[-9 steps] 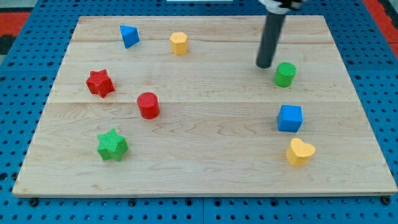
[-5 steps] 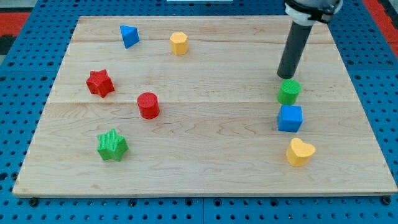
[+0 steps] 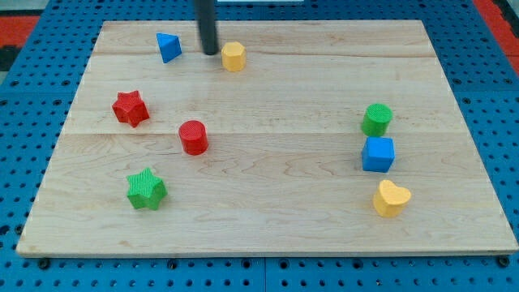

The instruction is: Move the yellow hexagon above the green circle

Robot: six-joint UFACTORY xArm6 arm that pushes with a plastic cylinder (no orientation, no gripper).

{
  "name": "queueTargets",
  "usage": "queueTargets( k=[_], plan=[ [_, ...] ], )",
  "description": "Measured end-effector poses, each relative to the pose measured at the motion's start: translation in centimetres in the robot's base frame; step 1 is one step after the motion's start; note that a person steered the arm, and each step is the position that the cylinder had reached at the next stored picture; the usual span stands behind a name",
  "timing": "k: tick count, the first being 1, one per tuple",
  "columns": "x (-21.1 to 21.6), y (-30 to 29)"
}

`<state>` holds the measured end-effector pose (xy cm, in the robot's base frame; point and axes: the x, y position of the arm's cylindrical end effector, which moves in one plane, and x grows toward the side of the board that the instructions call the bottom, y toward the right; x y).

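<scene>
The yellow hexagon sits near the view's top, left of centre, on the wooden board. The green circle stands at the right, just above the blue cube. My tip rests on the board just left of the yellow hexagon, between it and the blue triangle. A small gap shows between the tip and the hexagon.
A red star and a red cylinder lie at the left middle. A green star sits at the lower left. A yellow heart lies below the blue cube. A blue pegboard surrounds the board.
The rod pushed the green circle down toward the blue cube, then moved far left across the board to the yellow hexagon's left side. The other blocks have not moved.
</scene>
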<state>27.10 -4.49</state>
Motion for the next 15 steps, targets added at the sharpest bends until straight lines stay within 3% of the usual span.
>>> queueTargets(
  k=[1,2,3,4,5,6,7,8,9,10,13,14,15],
  plan=[
    [1.8,11.9],
    [4.4,16.7],
    [-1.9,10.5],
    [0.8,5.7],
    [5.3,9.1],
    [6.8,16.8],
    [6.7,18.7],
    [5.5,18.9],
    [5.9,13.2],
    [7.1,12.1],
    [7.0,16.5],
    [8.3,13.5],
    [10.1,14.6]
  ],
)
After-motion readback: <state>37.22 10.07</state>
